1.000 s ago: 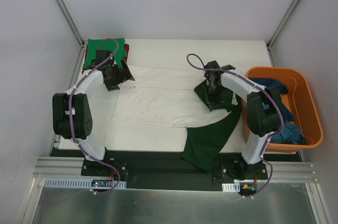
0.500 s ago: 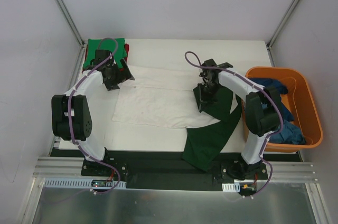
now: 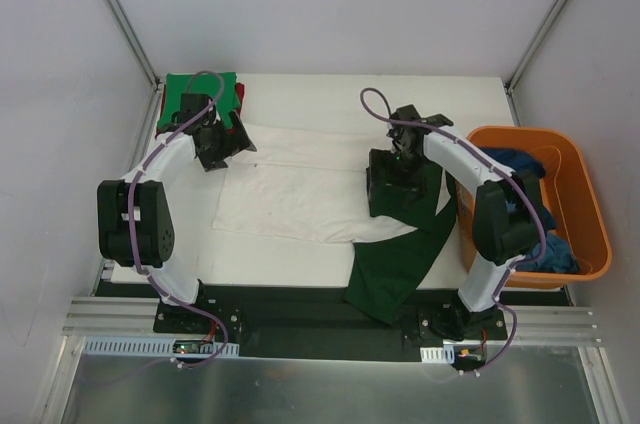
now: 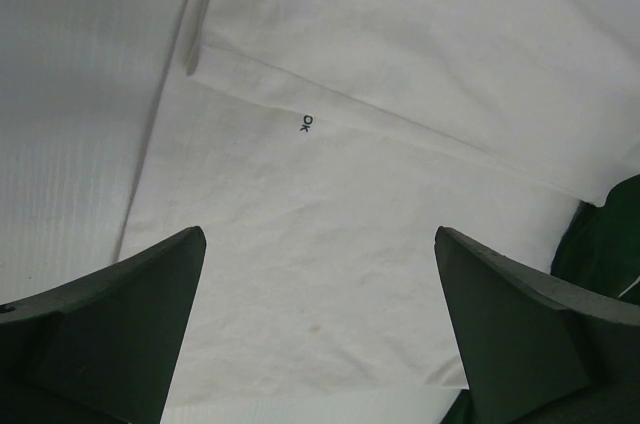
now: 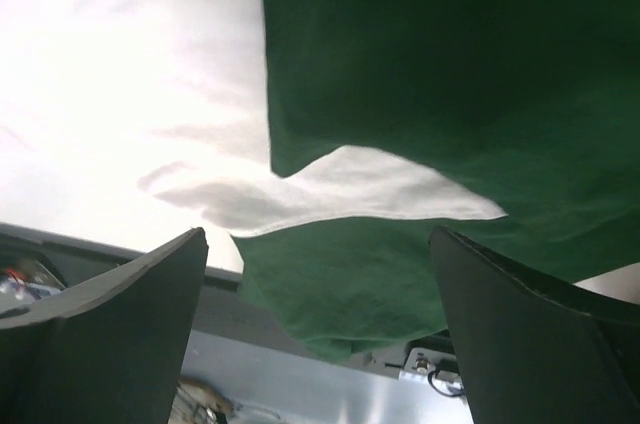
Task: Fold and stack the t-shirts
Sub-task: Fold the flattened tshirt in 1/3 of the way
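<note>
The white t-shirt [image 3: 295, 194] with dark green sleeves lies spread across the table. One green sleeve [image 3: 395, 264] hangs over the near edge, and green cloth [image 3: 425, 189] is folded onto the shirt's right side. My right gripper [image 3: 390, 179] hovers open over that fold; in the right wrist view nothing sits between its fingers [image 5: 318, 234] and green cloth [image 5: 430, 54] lies below. My left gripper [image 3: 230, 141] stands open over the shirt's far left corner, with only white cloth [image 4: 330, 184] under it [image 4: 320, 234]. A folded bright green and red stack [image 3: 200, 94] rests at the back left.
An orange tub [image 3: 592, 214] stands off the table's right edge with blue shirts [image 3: 555, 249] in it. A dark rail [image 3: 300, 309] runs along the near edge by the arm bases. Metal posts rise at the back corners.
My right gripper has gone from shut to open, letting go of the green cloth, which now lies on the shirt's right side. The left arm has not moved.
</note>
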`<state>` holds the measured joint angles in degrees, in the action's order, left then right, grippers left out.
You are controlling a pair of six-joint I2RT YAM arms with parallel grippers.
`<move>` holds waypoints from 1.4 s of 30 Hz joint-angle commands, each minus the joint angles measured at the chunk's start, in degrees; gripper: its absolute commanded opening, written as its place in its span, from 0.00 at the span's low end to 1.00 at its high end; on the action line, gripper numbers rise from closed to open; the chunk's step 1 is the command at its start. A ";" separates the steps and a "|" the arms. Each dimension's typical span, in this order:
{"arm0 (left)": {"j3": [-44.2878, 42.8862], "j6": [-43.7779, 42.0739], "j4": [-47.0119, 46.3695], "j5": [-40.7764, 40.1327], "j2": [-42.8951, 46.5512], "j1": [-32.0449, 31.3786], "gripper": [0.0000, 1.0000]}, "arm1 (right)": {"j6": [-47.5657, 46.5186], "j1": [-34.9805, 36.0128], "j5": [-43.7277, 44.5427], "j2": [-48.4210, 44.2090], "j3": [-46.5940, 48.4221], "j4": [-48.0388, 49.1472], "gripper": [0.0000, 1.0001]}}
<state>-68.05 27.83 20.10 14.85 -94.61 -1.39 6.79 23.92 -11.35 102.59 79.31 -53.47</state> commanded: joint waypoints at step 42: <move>-17.26 0.37 3.46 -2.71 -8.34 -4.41 0.99 | -19.18 -8.28 6.60 11.35 32.00 3.26 0.97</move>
<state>-93.97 29.12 22.17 16.47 -119.74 -4.75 -7.90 11.16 -6.52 132.03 119.55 -55.44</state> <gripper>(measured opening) 0.992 0.966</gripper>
